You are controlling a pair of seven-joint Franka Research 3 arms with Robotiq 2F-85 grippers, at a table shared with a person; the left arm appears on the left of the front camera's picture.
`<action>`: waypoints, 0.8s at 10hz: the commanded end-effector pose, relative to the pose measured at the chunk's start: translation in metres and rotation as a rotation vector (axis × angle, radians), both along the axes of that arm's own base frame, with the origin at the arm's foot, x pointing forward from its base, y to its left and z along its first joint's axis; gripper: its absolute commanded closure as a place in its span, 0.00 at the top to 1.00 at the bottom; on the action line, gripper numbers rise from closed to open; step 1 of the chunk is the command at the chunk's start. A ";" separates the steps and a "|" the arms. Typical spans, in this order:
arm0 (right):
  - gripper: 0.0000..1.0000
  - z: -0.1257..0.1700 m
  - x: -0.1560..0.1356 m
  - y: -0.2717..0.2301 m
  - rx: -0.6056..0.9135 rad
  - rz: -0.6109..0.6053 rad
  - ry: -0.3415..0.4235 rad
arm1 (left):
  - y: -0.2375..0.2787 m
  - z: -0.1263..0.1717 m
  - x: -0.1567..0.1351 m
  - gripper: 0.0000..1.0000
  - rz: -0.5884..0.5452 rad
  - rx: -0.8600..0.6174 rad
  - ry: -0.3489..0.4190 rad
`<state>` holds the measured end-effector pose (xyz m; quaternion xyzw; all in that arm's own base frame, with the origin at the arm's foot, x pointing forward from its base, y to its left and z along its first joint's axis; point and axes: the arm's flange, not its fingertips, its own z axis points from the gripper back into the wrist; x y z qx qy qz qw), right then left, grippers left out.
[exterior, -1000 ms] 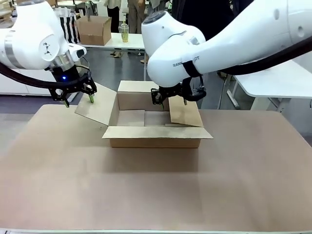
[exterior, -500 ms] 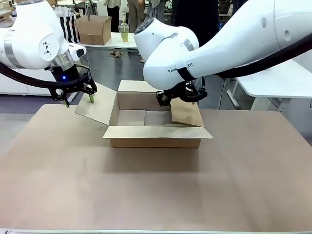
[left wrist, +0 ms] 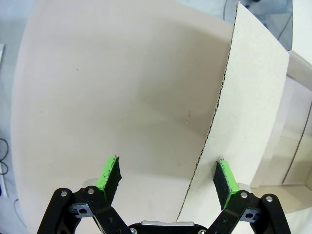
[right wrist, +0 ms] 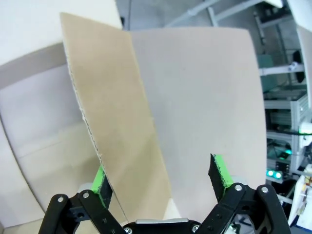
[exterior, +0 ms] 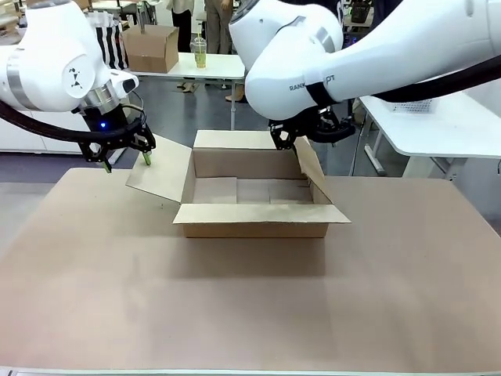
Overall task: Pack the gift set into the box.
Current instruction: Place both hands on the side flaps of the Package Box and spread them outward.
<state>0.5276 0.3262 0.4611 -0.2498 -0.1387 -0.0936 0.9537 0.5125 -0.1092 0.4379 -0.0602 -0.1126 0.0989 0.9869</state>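
The box (exterior: 250,229) stands open in the middle of the table, and its inside looks bare. Its left flap (exterior: 160,176) leans outward; my left gripper (exterior: 127,163) is open astride that flap's outer edge (left wrist: 214,131), which runs between the green pads (left wrist: 109,173) nearer the right one. My right gripper (exterior: 290,143) hovers at the top of the right flap (exterior: 309,168), open. In the right wrist view that flap (right wrist: 117,122) stands between the fingers (right wrist: 219,170) and covers part of the left pad. The gift set is out of view.
The brown tabletop (exterior: 235,313) has free room in front of and beside the box. Behind the table stand a white table with a smaller brown carton (exterior: 150,47) and a cup (exterior: 199,53). Another white table (exterior: 446,125) is at the right.
My right arm has risen and moved right, and the right flap has swung from lying inward over the box to standing up. The box shifted slightly right. The left arm stayed put.
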 end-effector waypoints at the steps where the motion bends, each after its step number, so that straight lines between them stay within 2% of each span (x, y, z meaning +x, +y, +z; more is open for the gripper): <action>1: 1.00 -0.004 -0.012 -0.023 0.021 -0.020 -0.029 | -0.001 0.001 0.001 1.00 0.016 0.018 0.005; 5: 1.00 -0.002 -0.024 -0.090 0.094 -0.082 0.004 | -0.001 0.001 0.001 1.00 0.016 0.018 0.005; 8: 1.00 -0.011 -0.032 -0.140 0.253 -0.091 -0.019 | -0.001 0.001 0.001 1.00 0.016 0.018 0.005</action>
